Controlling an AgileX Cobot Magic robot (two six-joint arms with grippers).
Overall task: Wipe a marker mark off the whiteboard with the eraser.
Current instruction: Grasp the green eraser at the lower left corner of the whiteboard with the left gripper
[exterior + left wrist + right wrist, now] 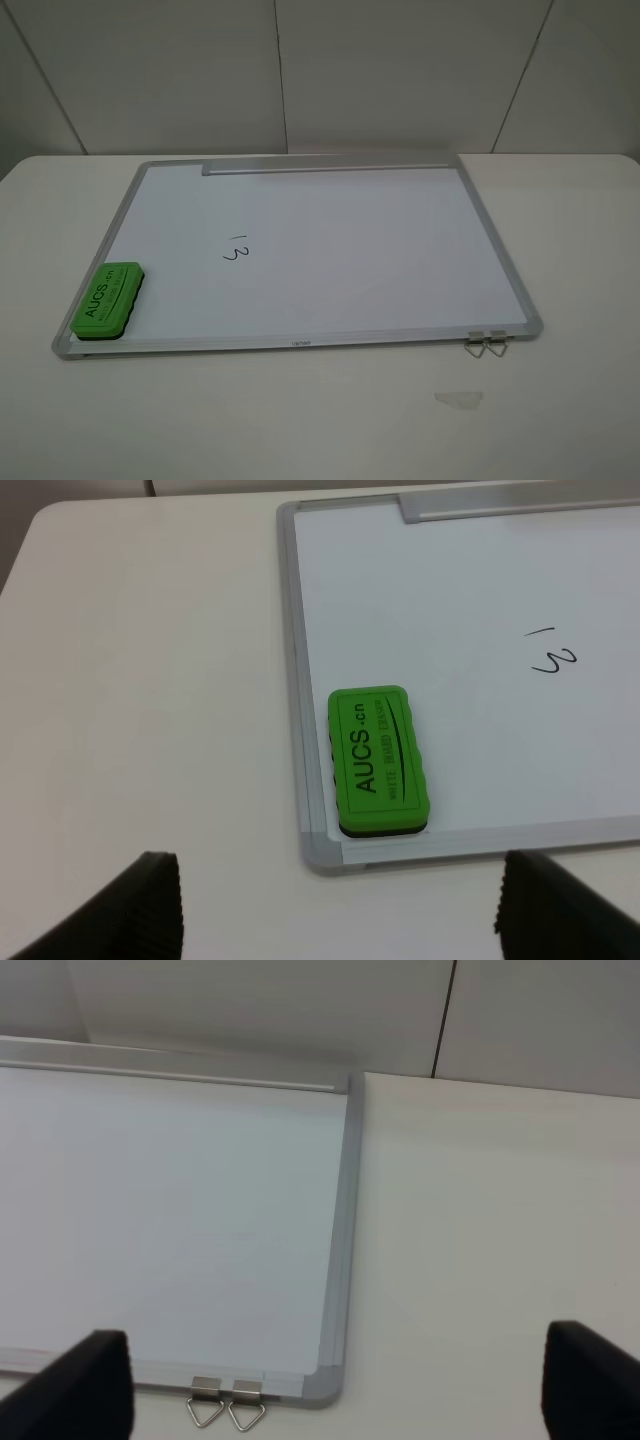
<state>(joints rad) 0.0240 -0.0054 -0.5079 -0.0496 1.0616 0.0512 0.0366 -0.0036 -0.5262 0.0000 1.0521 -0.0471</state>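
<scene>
Eraser (107,300) lies flat, label up, on the whiteboard's (350,250) near-left corner. Its long axis runs along the short left frame edge, w/ the lettering reading toward the far side. Marker mark (236,248) sits near mid-board, well apart. Left gripper (340,920) and right gripper (335,1390) are part open and open respectively, both holding nothing. White table (300,430), pale panelled wall (400,70). Small pale scrap (458,399) nr the clips (487,343), possibly tape.

Eraser (107,298) lies on whiteboard (400,250) corner, mark (235,247) apart.

Bare lab-like test bench: plain white table (300,420), grey panelled wall (400,70) behind.
</scene>
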